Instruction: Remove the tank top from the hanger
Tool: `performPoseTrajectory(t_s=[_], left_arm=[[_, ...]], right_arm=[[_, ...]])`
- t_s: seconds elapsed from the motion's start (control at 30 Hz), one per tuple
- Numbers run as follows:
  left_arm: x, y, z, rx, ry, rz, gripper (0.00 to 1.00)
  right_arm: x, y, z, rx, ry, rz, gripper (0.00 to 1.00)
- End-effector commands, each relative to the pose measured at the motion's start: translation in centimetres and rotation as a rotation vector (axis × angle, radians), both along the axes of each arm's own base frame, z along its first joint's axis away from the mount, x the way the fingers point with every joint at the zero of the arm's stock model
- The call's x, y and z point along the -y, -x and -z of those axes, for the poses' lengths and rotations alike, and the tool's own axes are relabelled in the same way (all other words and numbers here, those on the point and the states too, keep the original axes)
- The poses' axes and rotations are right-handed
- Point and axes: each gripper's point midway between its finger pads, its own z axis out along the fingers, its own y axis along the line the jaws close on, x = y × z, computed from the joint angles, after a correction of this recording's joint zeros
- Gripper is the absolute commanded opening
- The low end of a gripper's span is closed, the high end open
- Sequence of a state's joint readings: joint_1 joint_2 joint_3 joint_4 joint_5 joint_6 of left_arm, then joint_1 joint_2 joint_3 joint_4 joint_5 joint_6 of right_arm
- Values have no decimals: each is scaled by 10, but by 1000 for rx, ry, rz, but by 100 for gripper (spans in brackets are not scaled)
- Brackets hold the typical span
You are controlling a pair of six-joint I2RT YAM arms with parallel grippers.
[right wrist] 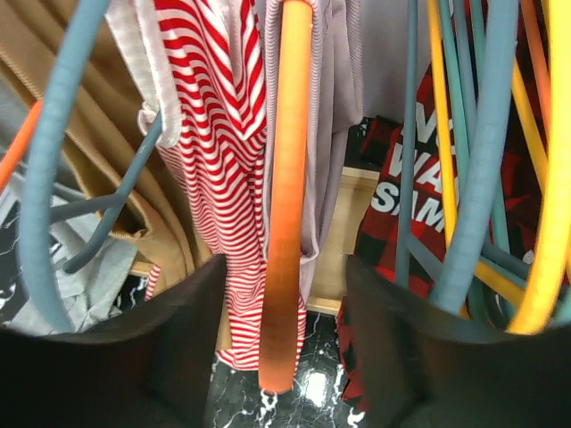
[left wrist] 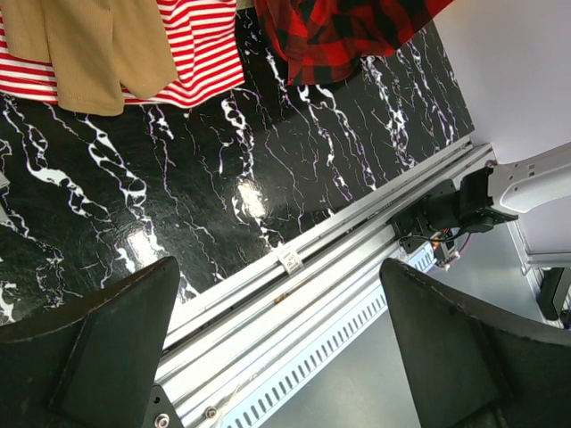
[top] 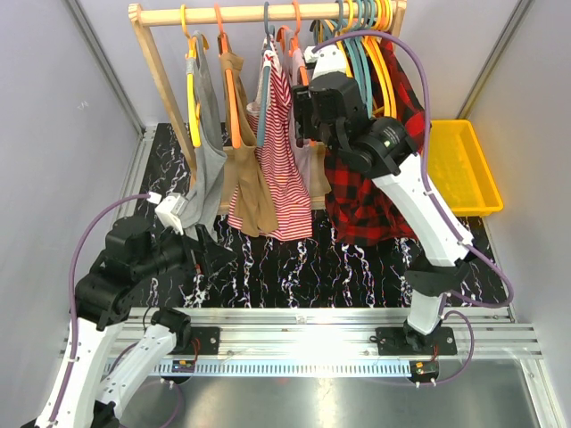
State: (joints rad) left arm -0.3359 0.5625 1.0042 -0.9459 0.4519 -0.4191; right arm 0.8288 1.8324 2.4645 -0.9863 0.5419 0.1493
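The right tool [right wrist: 284, 294], jaws apart, straddles the orange hanger [right wrist: 287, 160] without pinching it, and the pale tank top [right wrist: 332, 116] on it hangs lengthwise straight down from the rail [top: 268, 13], straps up, hem toward the table [left wrist: 178, 178], where the left tool [left wrist: 278, 294] hovers, fingers spread.

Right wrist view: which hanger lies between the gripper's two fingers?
The orange hanger, running down the middle of the open right gripper. The blue hanger is left of it; the teal hanger and the yellow hanger are right of it.
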Motion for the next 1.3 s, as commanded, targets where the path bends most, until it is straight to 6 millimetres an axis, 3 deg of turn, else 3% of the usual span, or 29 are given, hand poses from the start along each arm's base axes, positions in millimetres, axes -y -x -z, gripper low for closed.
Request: performPoseTrajectory(t_s=[0.0, 0.07, 0.17, 0.2, 0.23, 0.43, 0.47, 0.5, 0.6, 0.7, 1.0, 1.13, 1.27], left_arm=[[5, -6, -18, 61, 42, 6, 99], [6, -7, -18, 61, 41, 6, 99], [6, -6, -16, 55, 41, 14, 99], [7, -6, -15, 53, 41, 15, 99], [6, -5, -15, 53, 40, 16, 99], [6, -5, -13, 47, 37, 11, 99], [6, -6, -13, 47, 38, 10, 99], [6, -5, -13, 46, 41, 14, 99], [8, -6, -15, 49, 46, 21, 99], [9, -7, -16, 55, 49, 26, 99], [8, -11, -18, 60, 40, 15, 99], [7, -15, -19, 58, 27, 4, 99], [6, -18, -21, 64, 20, -4, 99]], right_arm=[[1, -11, -14, 48, -48, 42, 65], [1, -13, -12, 46, -45, 45, 79], [3, -17, -12, 44, -55, 44, 77], [4, -18, -13, 44, -61, 45, 70], [5, -19, -12, 39, -72, 52, 56], [8, -25, -8, 10, -100, 33, 19], [7, -24, -7, 0, -109, 12, 6], [8, -25, -6, -9, -110, 6, 0], [-1, -23, -6, -15, -134, -64, 0], [-1, -19, -21, 36, -144, -110, 0], [46, -16, -88, 265, -213, 61, 0], [68, -3, -120, 378, -267, 101, 0], [71, 3, -125, 409, -264, 83, 0]])
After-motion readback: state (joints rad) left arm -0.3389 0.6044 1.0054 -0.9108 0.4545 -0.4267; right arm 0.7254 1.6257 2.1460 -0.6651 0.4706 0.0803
